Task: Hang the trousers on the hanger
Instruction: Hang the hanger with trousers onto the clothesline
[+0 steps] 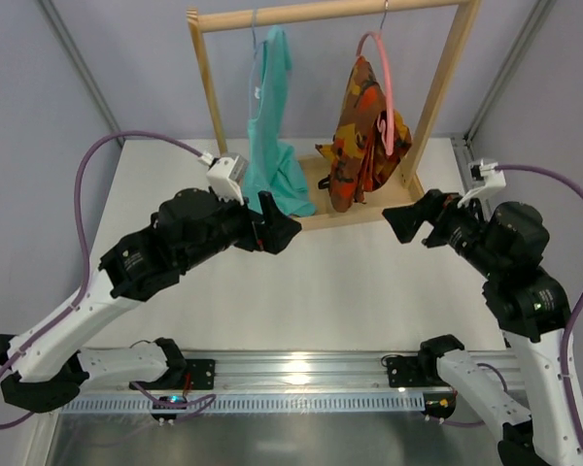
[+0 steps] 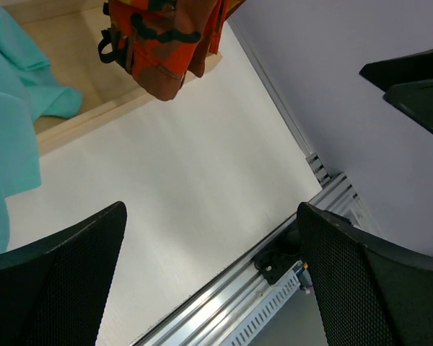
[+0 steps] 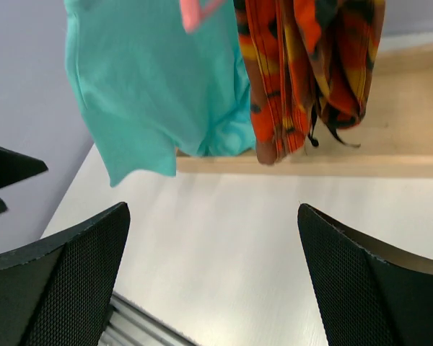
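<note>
A rack (image 1: 323, 13) stands at the far edge of the table (image 1: 350, 291). On its rail the trousers (image 1: 355, 136) hang on the hanger (image 1: 388, 92) at the right, with a second garment (image 1: 272, 136) to their left. The left gripper (image 1: 278, 229) sits just before that garment, and the right gripper (image 1: 394, 223) before the rack's right post

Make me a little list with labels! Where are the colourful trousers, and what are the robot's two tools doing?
trousers: draped on the pink hanger
hanger: hooked on the wooden rack top rail
teal garment: hangs on the same rail, left of the trousers in the top view
left tool: open, empty, over the table
right tool: open, empty, facing the rack
</note>
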`<state>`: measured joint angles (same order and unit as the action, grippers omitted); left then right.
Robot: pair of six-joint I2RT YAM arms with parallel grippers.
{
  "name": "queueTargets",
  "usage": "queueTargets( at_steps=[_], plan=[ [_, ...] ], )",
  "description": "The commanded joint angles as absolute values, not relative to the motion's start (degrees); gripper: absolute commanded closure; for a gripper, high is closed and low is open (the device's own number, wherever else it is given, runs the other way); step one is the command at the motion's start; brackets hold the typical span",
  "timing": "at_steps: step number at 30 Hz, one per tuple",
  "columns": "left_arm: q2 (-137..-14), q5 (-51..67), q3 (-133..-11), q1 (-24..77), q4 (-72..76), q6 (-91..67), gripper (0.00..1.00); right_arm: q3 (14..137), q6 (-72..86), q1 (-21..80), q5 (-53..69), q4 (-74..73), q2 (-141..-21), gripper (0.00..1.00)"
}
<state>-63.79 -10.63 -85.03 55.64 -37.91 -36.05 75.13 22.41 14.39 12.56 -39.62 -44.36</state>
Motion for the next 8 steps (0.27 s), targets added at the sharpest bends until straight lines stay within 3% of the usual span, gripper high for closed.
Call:
queueTargets(
  at_steps=[1,8],
  plan=[
    [-58.2,-10.0,-78.2,55.8,-33.1,-34.4,0.00,67.0,25.0,14.5,16.3,-41.0,-40.2,0.00],
    [-51.2,-10.8,-69.8,55.8,-28.0,-36.5,0.00,64.6,24.6,14.4,19.4,-39.9,-36.9,0.00]
  ],
)
